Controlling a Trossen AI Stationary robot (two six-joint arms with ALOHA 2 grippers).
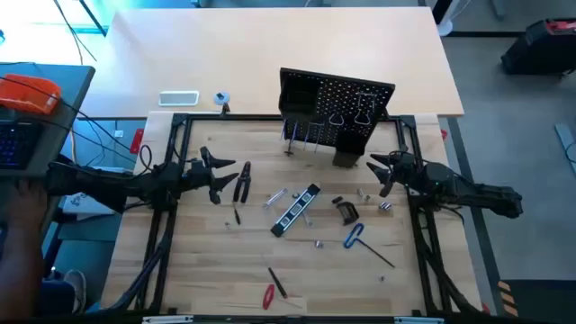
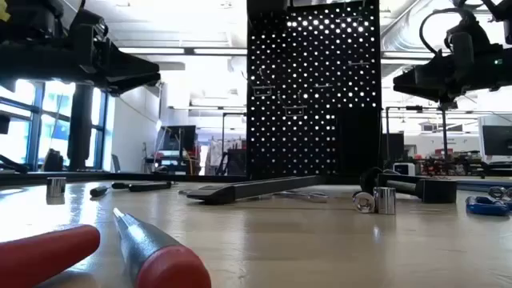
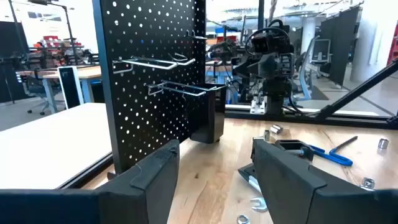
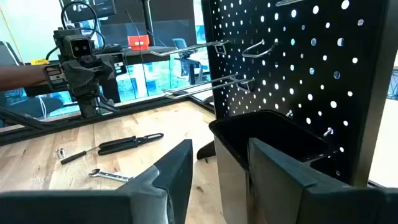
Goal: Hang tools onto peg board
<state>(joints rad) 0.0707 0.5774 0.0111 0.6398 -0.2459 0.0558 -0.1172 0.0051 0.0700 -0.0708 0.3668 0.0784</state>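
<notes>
The black peg board (image 1: 337, 108) stands upright on its lower edge at the table's far middle, with wire hooks (image 3: 168, 62) and a small black bin (image 4: 273, 143) on its front. Tools lie flat on the wood: black-handled pliers (image 1: 241, 180), a silver wrench (image 1: 274, 196), a bar level (image 1: 297, 209), a blue-handled hex key (image 1: 353, 236) and a red-handled screwdriver (image 1: 268, 295). My left gripper (image 1: 225, 175) hovers open just left of the pliers. My right gripper (image 1: 378, 169) hovers open to the right of the bin. Neither has anything between its fingers.
A black clamp-like tool (image 1: 346, 211) and small metal bits (image 1: 385, 205) lie between the level and my right gripper. A pale table (image 1: 270, 54) behind the peg board carries a white box (image 1: 178, 97). A person's arm (image 1: 22, 216) shows at the far left.
</notes>
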